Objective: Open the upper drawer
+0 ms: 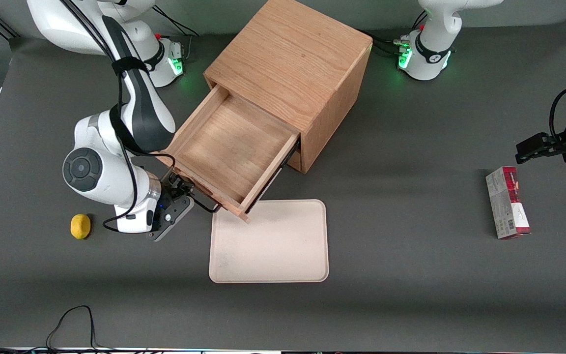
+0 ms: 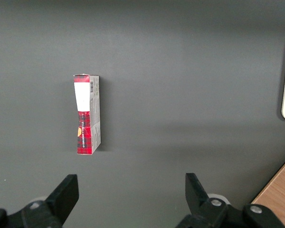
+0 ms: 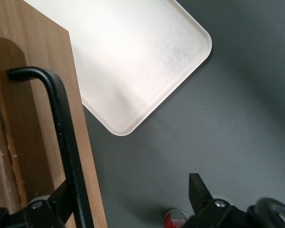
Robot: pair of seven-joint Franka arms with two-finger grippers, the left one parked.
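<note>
The oak cabinet (image 1: 293,59) stands at the middle of the table. Its upper drawer (image 1: 234,147) is pulled far out and its empty inside shows. My right gripper (image 1: 181,191) is at the drawer's front, by the thin black bar handle (image 1: 205,202). In the right wrist view the gripper (image 3: 131,190) is open. The handle (image 3: 61,128) runs along the light oak drawer front (image 3: 38,71), next to one finger (image 3: 66,190) and just inside the open jaws. The other finger (image 3: 195,186) stands well apart over the mat. The lower drawer is hidden under the upper one.
A cream tray (image 1: 269,241) lies on the mat just under the drawer's front corner, nearer the camera; it also shows in the right wrist view (image 3: 133,61). A yellow lemon (image 1: 80,226) lies beside my arm. A red and grey box (image 1: 507,202) lies toward the parked arm's end.
</note>
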